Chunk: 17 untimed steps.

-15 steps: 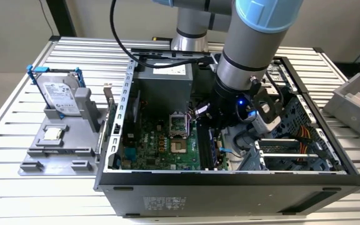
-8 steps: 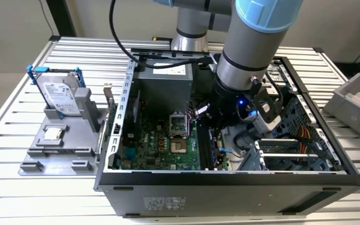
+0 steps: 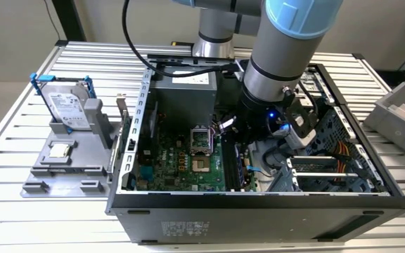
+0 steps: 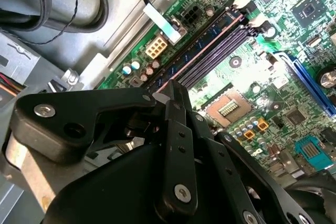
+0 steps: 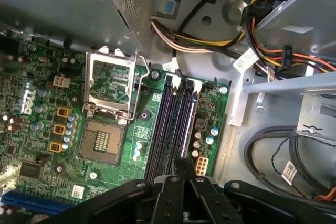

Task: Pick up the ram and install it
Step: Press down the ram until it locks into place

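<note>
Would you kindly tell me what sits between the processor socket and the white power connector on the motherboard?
In the first wrist view, the black memory slots run side by side between the processor socket and the white power connector.

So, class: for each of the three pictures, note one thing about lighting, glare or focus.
Exterior view: a small blue light glows on the arm's wrist, and the inside of the computer case is dim. Second wrist view: bright glare washes out the green motherboard beside the memory slots; the black end effector looms dark. First wrist view: even light, the empty processor socket sharp.
</note>
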{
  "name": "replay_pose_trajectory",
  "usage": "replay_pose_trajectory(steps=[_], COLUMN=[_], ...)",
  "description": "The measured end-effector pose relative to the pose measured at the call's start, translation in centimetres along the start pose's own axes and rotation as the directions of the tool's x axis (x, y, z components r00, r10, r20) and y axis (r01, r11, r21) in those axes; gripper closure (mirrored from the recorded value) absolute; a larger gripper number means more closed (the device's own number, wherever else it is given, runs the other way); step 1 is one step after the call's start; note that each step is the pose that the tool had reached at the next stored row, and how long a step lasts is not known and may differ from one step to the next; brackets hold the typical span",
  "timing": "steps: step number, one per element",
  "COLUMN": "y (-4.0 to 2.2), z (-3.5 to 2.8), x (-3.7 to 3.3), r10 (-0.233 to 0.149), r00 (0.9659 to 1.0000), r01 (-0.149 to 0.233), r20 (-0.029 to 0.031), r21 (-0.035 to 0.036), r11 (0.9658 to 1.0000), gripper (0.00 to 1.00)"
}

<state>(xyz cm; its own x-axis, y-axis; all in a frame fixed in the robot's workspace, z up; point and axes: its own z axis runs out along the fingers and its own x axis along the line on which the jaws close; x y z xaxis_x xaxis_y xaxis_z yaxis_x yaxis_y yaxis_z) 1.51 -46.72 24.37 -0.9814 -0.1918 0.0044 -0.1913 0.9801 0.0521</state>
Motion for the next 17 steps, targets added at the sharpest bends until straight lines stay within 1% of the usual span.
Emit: replay_pose_trajectory(steps=[5, 9, 12, 17], y=[0.0, -0.01, -0.02, -0.05], z=[0.0, -0.01, 0.0, -0.01], x=[0.0, -0.05, -0.08, -0.24], r10=[-0.028, -0.055, -0.075, -0.11], r00=[0.9996, 0.9985, 0.9972, 0.9939], r01=[0.028, 0.055, 0.075, 0.11], r20=[-0.0015, -0.0029, -0.004, -0.0058], r21=[0.0001, 0.0002, 0.0002, 0.0002], r11=[0.9996, 0.9985, 0.9972, 0.994], gripper=[1.0, 1.0, 1.0, 1.0])
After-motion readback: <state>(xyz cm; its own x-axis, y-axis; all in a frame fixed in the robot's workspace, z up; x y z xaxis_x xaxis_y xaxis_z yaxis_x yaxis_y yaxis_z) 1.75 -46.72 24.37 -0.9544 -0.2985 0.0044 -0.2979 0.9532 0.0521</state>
